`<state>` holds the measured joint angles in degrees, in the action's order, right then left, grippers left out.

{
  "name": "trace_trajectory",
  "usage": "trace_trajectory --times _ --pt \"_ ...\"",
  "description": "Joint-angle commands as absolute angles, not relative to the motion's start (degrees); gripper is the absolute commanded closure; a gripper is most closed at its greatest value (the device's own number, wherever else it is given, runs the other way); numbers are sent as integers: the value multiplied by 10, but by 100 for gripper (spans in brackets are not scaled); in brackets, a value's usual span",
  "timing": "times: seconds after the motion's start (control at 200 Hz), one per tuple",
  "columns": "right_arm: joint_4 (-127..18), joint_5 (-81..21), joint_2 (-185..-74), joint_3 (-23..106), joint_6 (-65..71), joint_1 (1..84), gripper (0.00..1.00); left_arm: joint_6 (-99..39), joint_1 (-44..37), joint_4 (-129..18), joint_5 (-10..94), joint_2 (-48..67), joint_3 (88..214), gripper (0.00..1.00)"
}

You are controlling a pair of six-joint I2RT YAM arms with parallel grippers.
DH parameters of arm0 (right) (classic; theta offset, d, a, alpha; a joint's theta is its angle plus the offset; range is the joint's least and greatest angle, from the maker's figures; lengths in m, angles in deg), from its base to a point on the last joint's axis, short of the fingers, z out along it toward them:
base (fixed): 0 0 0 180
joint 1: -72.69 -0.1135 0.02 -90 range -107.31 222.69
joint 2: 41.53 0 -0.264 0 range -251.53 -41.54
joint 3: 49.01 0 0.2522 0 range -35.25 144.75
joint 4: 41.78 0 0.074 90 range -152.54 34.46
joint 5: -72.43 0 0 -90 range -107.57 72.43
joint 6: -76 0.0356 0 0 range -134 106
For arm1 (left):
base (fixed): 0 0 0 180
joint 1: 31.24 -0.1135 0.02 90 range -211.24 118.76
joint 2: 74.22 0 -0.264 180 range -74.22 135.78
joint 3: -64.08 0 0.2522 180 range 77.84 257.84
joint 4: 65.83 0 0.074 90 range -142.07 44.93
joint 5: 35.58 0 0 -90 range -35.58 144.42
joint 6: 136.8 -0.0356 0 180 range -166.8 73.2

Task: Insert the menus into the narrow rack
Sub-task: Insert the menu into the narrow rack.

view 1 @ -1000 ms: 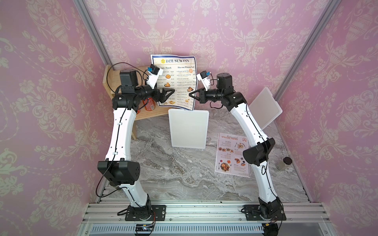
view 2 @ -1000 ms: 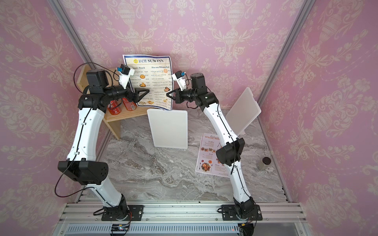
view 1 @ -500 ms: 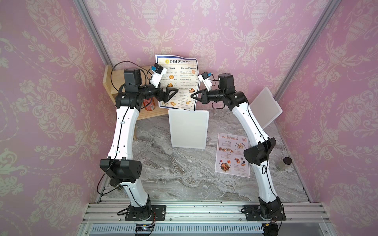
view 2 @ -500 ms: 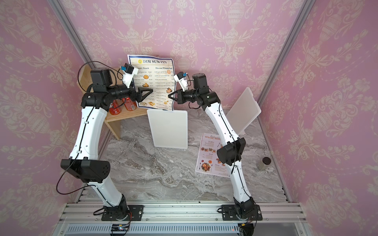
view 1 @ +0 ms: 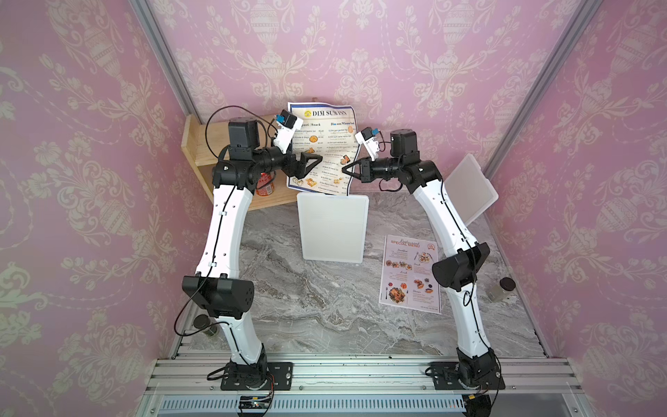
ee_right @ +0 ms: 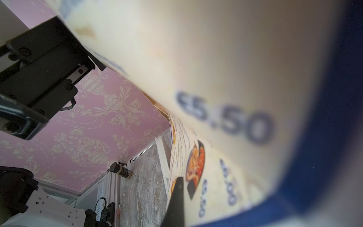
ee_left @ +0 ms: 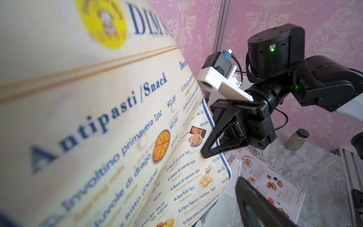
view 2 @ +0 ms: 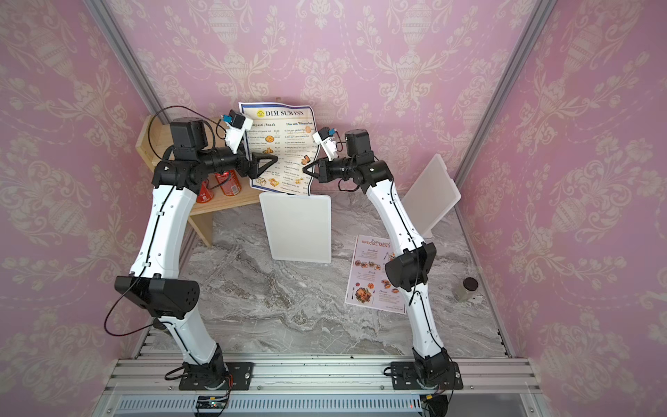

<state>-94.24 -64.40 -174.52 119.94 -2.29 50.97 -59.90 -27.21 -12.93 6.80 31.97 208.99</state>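
Blue menu [view 1: 326, 144] rightward before pink wall [view 1: 361, 54]

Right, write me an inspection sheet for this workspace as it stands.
Surface: grey marble tabletop.
Job's things: DIM SUM INN menu held upright, its lower edge at the white panel; cannot tell if it is inserted. SPECIAL MENU sheet lies flat on the tabletop.
Clutter: second white panel leaning at the wall; red cans on the wooden shelf; jar on the right, another jar near the left base.
End effectors: right end effector shut on the DIM SUM INN menu's edge; left end effector open at the opposite edge.
Cables: black cable loops above the left arm.
Surroundings: pink patterned walls.
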Motion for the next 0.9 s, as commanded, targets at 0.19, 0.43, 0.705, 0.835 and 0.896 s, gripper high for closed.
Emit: trace_trajectory --times 0.19,0.43,0.705,0.835,0.896 --pt "-961 -669 -1729 1207 -30 521 100 -572 -261 -123 76 325 2116 9" --pt "-959 -675 -1718 1189 -32 535 100 -556 -257 -135 73 321 2114 9" --pt "-961 -687 -1714 1178 -34 541 100 -524 -243 -162 66 322 2115 8" --pt "-960 -705 -1709 1172 -34 544 100 -517 -234 -166 66 326 2121 7" --pt "-957 -707 -1703 1162 -39 546 100 -516 -232 -167 67 327 2124 7"
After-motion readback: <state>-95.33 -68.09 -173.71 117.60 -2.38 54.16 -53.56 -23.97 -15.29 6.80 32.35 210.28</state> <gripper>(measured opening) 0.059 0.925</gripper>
